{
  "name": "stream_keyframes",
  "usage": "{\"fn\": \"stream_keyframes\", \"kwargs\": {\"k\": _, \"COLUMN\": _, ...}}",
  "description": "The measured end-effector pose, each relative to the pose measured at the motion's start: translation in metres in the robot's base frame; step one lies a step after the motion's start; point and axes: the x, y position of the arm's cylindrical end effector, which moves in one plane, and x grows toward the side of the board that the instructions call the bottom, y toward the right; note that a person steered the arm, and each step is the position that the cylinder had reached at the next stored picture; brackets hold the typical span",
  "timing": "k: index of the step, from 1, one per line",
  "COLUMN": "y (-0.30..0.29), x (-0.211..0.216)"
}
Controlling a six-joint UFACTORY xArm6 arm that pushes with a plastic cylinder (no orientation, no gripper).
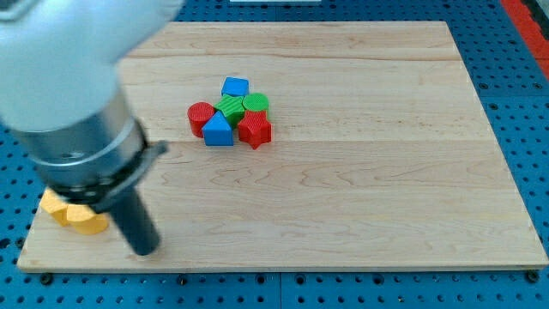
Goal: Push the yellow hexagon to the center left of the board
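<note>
Two yellow blocks lie at the board's bottom left corner, partly hidden by my arm. One [86, 220] shows a hexagon-like outline; the other [53, 204] sits to its left, shape unclear. My dark rod comes down just right of them, and my tip [146, 250] touches the board near the view's bottom edge, close beside the yellow hexagon's right side.
A tight cluster sits at the upper middle of the wooden board [360, 172]: a blue cube [235, 87], a green block [230, 106], a green cylinder [256, 103], a red cylinder [201, 117], a blue triangle [218, 130] and a red block [255, 130]. My bulky arm [69, 94] covers the view's left.
</note>
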Motion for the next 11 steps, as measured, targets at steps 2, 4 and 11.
{"fn": "stream_keyframes", "kwargs": {"k": 2, "y": -0.027, "x": -0.004}}
{"fn": "stream_keyframes", "kwargs": {"k": 4, "y": -0.026, "x": -0.014}}
{"fn": "stream_keyframes", "kwargs": {"k": 11, "y": -0.115, "x": -0.130}}
